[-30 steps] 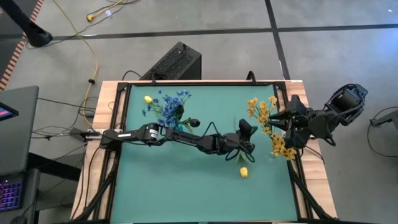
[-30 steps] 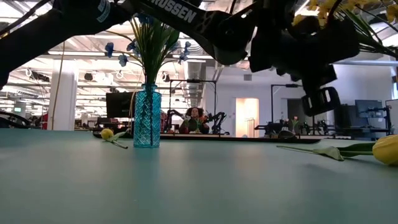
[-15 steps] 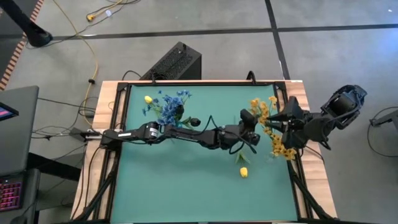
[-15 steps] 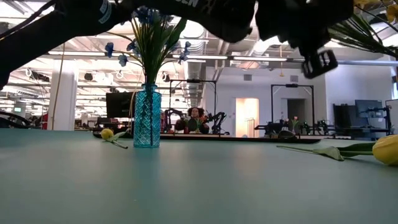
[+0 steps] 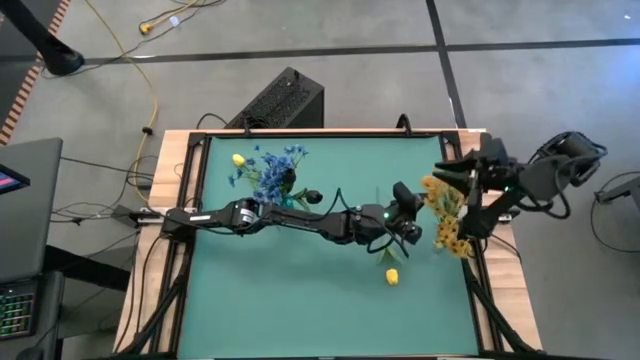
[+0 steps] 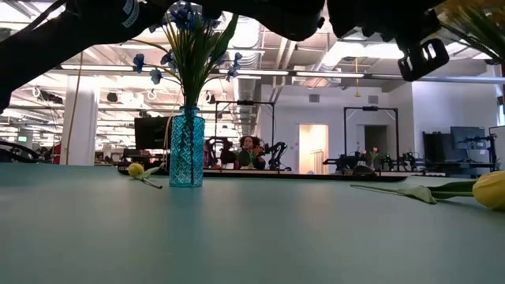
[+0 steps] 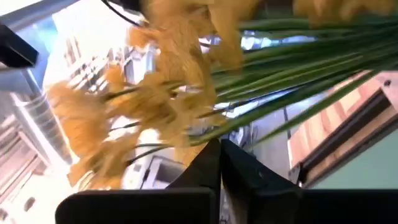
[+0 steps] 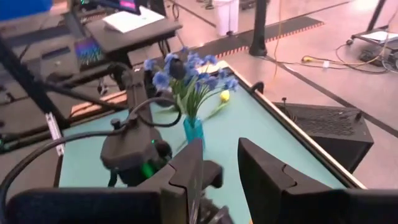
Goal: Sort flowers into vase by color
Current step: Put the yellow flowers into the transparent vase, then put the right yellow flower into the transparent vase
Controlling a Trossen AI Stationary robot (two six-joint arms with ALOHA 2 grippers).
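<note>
A bunch of yellow-orange flowers (image 5: 447,215) stands at the table's right edge, and its lower ends are hidden. My left gripper (image 5: 412,222), shut, hangs above the table just left of them. In the left wrist view its fingertips (image 7: 219,152) sit right before the green stems (image 7: 298,68). My right gripper (image 8: 221,149) is high over the right edge, its fingers apart with nothing between them. Blue flowers stand in a blue vase (image 6: 187,150) at the far left. One yellow bud (image 5: 392,276) lies on the table near my left gripper, another (image 5: 238,158) beside the vase. My left gripper's shut fingertips stand close to the stems of the yellow-orange flowers, coming from the table's left. Whether they touch the stems I cannot tell.
A dark bud (image 5: 313,197) stands in the blue vase, among the blue flowers. A wooden frame (image 5: 480,285) rims the table. A black box (image 5: 285,100) stands beyond the far edge. Bare green surface (image 5: 290,300) fills the near half.
My left gripper has risen and gone a little toward the table's right edge, closer to the yellow-orange flowers. My right gripper has risen. The far cluster of the yellow-orange flowers has shifted toward the right edge.
</note>
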